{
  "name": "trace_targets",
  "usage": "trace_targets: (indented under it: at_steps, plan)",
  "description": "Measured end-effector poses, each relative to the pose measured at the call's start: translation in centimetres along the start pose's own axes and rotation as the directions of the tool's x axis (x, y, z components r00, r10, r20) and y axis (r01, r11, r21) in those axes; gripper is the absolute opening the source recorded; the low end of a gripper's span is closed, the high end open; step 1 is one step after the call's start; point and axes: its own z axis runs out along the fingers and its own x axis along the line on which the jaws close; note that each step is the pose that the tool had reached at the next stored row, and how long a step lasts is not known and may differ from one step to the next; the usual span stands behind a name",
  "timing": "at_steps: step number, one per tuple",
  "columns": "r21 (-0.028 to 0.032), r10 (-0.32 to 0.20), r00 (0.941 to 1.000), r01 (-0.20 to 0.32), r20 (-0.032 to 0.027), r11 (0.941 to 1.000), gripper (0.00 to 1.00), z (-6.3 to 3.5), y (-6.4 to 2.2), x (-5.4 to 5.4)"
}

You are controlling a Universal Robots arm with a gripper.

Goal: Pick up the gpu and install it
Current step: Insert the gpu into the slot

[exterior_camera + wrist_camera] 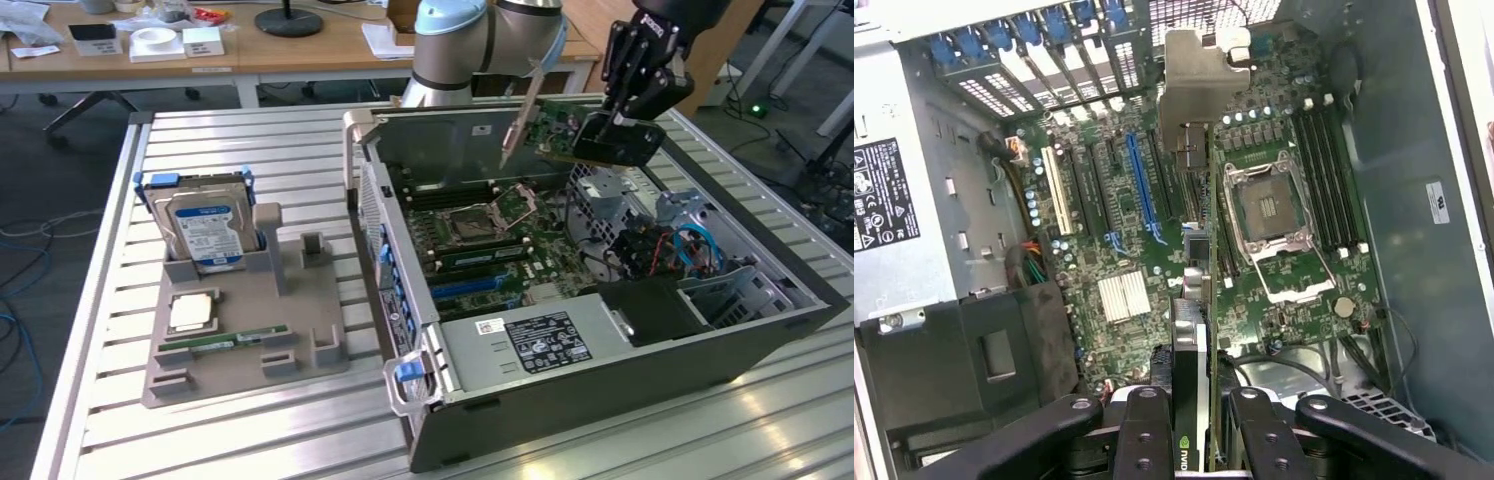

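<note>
My gripper [617, 138] hangs over the far end of the open computer case [627, 385], shut on the gpu [554, 128]. The card is held upright above the motherboard [501, 245], and its silver bracket [518, 125] points down toward the case's back wall. In the wrist view the gpu [1194, 330] appears edge-on between the two black fingers [1144, 430], with its bracket [1199, 85] at the far end. It hovers above the board between the blue slot [1142, 190] and the processor socket [1269, 215]. I cannot tell whether it touches a slot.
On the exterior view's left, a grey holder tray [314, 355] carries a blue-labelled hard drive [207, 230], a processor chip [194, 312] and a green memory stick [220, 340]. Inside the case are the power supply [534, 345] and loose cables [694, 250]. Desks stand behind.
</note>
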Motion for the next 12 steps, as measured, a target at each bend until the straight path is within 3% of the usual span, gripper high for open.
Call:
trace_targets:
  at_steps: [3,12]
  plan:
    - [0.0002,0.0,1.0,0.0,0.0002,1.0,0.27,0.01,0.03,0.01]
    - [0.0216,-0.044,0.999,0.044,0.0025,0.9988,0.27,0.16,0.14,0.04]
